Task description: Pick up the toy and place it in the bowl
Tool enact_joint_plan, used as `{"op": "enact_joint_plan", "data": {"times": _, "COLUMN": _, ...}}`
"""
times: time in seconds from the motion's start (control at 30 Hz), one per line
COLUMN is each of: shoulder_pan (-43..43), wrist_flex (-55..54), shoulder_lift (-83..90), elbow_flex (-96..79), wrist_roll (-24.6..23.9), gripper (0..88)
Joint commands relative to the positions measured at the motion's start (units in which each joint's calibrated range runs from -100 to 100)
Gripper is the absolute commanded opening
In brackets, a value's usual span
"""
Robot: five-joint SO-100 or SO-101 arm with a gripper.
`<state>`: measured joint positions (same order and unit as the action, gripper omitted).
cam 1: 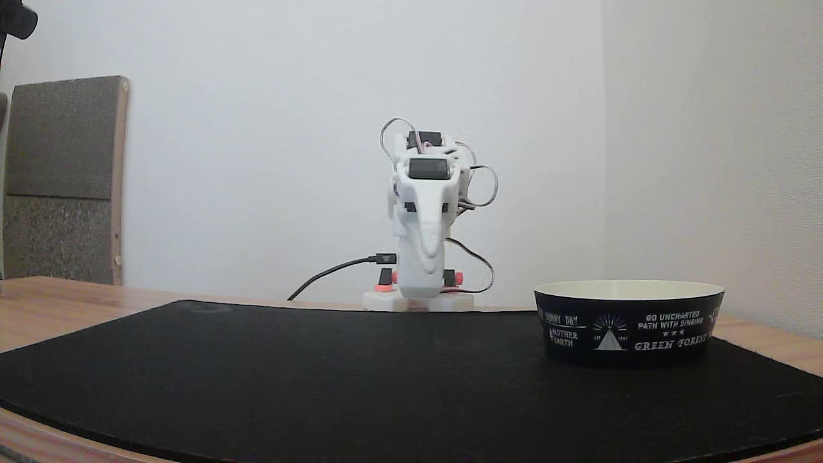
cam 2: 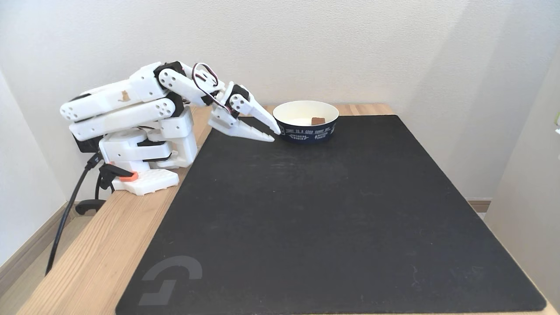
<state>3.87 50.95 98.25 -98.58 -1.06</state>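
The toy is being seen inside the bowl in a fixed view from above: a small reddish-brown block lying on the cream floor, toward the far side, apart from the near wall. In a fixed view at table level the bowl is being shown side-on at the right on the black mat, and its wall is hiding the contents.

The gripper is being held low over the mat, tips well clear of the bowl's outer wall, left of it in that view; the wall isn't being touched. The fingers are being kept slightly parted, w/ a narrow wedge of gap narrowing toward the tips, and nothing is being pinched. The arm is being folded back toward its base. Seen from the front, the gripper is pointing down at the camera, so the jaw gap can't be judged there.

Judged from this, placement looks done. Handling, as an estimate: the block is probably light and stiff, w/ flat faces, not fragile. If regrasped, it's best taken across two opposite flat sides, approx. mid-height, from above, since the bowl's rim is blocking any low side approach. The bowl looks light too and could be nudged along the mat by a fingertip.
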Motion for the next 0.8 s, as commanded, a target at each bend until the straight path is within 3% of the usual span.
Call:
{"op": "enact_joint_plan", "data": {"times": 0.0, "shoulder_pan": 1.27, "wrist_flex": 0.70, "shoulder_lift": 1.08, "elbow_flex": -0.88, "wrist_roll": 0.06, "gripper": 8.1}}
{"op": "enact_joint_plan", "data": {"times": 0.77, "shoulder_pan": 0.94, "wrist_flex": 0.79, "shoulder_lift": 0.66, "elbow_flex": -0.88, "wrist_roll": -0.04, "gripper": 7.5}}
